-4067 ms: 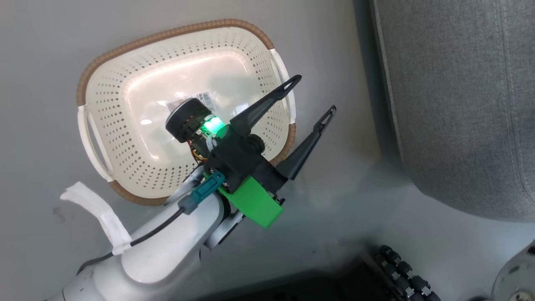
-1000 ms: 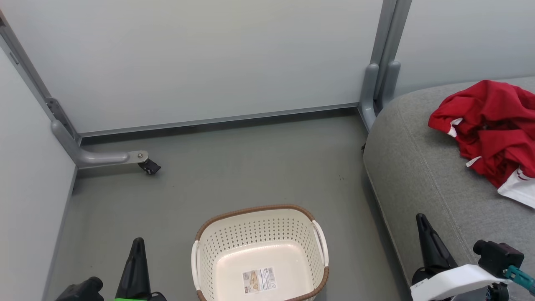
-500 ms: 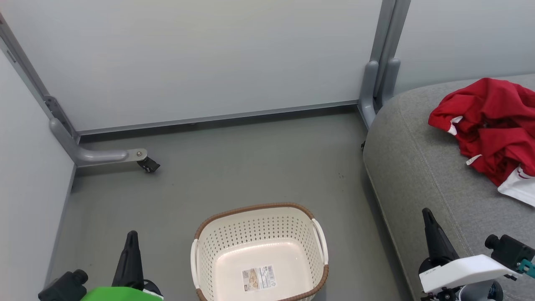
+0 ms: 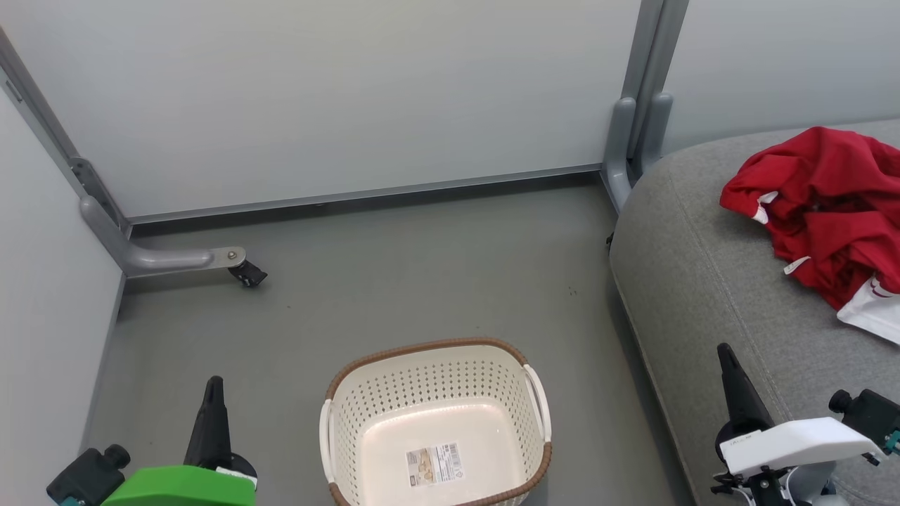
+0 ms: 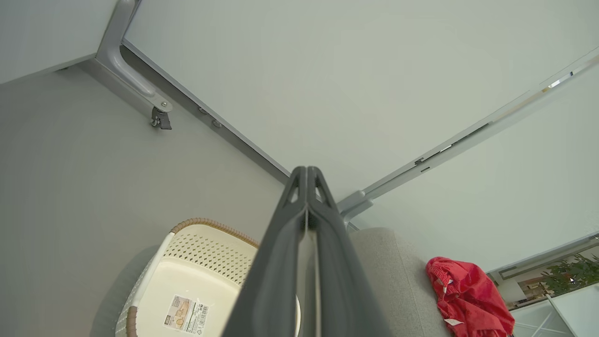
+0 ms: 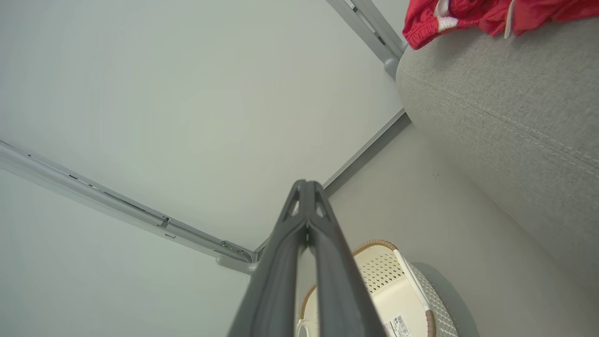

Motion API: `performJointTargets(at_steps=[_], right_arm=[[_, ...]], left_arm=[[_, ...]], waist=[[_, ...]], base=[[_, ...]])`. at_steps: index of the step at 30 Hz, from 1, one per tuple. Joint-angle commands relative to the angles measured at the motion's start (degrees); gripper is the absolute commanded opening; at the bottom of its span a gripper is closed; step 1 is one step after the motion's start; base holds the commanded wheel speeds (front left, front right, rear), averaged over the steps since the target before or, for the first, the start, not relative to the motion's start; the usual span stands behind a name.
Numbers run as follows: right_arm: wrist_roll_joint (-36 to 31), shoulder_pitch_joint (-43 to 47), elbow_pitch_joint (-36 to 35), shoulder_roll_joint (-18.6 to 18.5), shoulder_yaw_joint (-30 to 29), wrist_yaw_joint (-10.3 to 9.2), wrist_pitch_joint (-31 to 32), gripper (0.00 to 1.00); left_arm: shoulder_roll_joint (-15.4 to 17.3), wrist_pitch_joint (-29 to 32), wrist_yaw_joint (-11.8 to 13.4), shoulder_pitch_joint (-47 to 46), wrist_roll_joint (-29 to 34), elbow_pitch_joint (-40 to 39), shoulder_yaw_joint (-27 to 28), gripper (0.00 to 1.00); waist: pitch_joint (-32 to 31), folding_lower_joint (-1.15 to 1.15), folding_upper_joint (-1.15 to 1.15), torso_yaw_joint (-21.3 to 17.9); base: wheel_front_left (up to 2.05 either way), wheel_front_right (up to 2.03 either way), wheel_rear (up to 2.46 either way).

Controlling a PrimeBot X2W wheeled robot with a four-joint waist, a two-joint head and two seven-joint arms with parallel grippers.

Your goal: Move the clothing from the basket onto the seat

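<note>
Clothing point(image 4: 823, 211): a crumpled red heap with white trim and small white tags, lying on the seat point(image 4: 703, 295) at the upper right of the head view, against the frame's right edge. The seat, a grey cushion with a stitched seam, takes up the right side of that frame.

Basket point(image 4: 422, 383): bottom centre of the head view, upright on the floor point(image 4: 387, 281), left of the seat with a strip of floor between them. Its pale bottom carries a label point(image 4: 434, 464).

Left gripper point(image 4: 213, 386): lower left, fingers pressed together with nothing between them, tip pointing up the frame, left of the basket and apart from it.

Right gripper point(image 4: 724, 355): lower right, over the seat's near edge, fingers likewise pressed together on nothing.

In each wrist view the two dark fingers meet along their length.

Background: pale wall panels point(image 4: 351, 91) across the top, a grey post point(image 4: 636, 105) at upper right, and a caster point(image 4: 247, 275) at the left.
</note>
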Motion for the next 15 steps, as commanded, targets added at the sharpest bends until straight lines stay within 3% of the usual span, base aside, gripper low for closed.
performJointTargets(at_steps=[1,15], right_arm=[[2.0,-1.6,-0.3,-0.4,-0.4,-0.02,0.4,0.0],[11.1,-2.8,0.7,-0.6,-1.3,-0.02,2.8,0.0]], left_arm=[[0.6,0.4,-0.5,-1.9,-2.1,-0.3,0.4,0.0],[0.7,2.7,-1.2,-3.9,-11.6,1.1,1.6,0.0]], waist=[[0.1,0.0,0.0,0.0],[0.5,0.0,0.0,-0.1]], base=[[0.0,0.0,0.0],[0.0,0.0,0.0]])
